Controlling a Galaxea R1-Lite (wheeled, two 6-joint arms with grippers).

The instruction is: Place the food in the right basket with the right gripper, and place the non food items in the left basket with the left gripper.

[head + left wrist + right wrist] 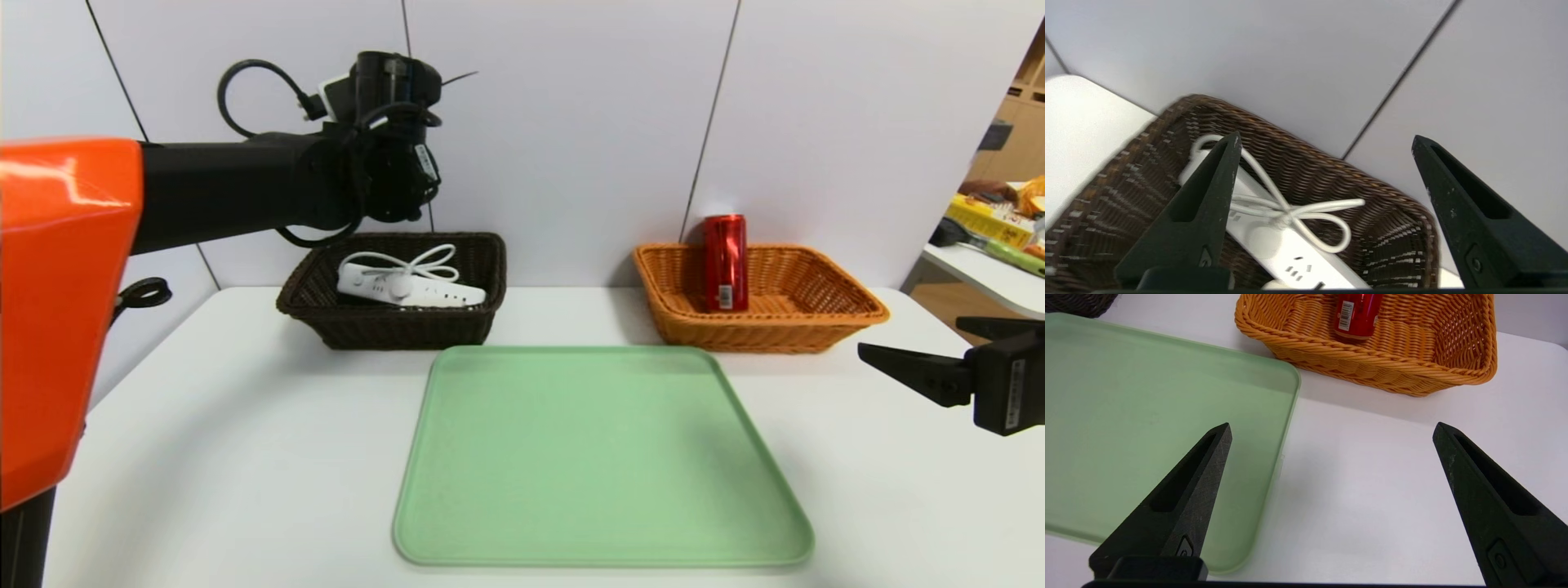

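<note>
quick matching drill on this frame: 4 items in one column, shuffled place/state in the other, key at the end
Items
1. white power strip with bundled cord
2. red drink can
3. pale green plastic tray
4. left gripper

Places/states
A. standing upright in the orange wicker basket
B. open, above the dark brown wicker basket
C. lying in the dark brown wicker basket
D. bare, flat on the white table in front of both baskets

Pairs: 1-C, 2-A, 3-D, 4-B
</note>
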